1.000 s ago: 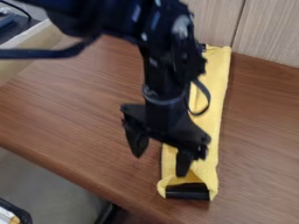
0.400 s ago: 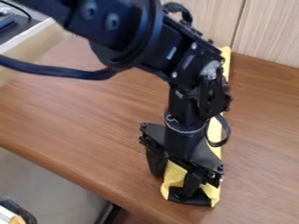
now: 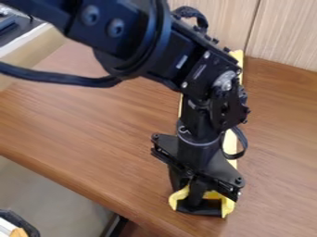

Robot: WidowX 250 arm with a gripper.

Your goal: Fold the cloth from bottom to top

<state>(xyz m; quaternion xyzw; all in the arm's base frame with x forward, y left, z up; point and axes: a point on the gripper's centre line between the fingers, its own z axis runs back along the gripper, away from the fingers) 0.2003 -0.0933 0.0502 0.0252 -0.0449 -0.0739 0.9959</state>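
Grasping step, likely: my nearly closed pincer (image 3: 188, 193) is pinching the long yellow cloth (image 3: 228, 206) beneath; folding is requiring lifting, carrying topward.

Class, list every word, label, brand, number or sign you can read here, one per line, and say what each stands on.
No readable text anywhere.
Robot arm: small pale marks, too small and blurred to read.
Yellow cloth: no writing visible.
Wooden table: no writing visible.
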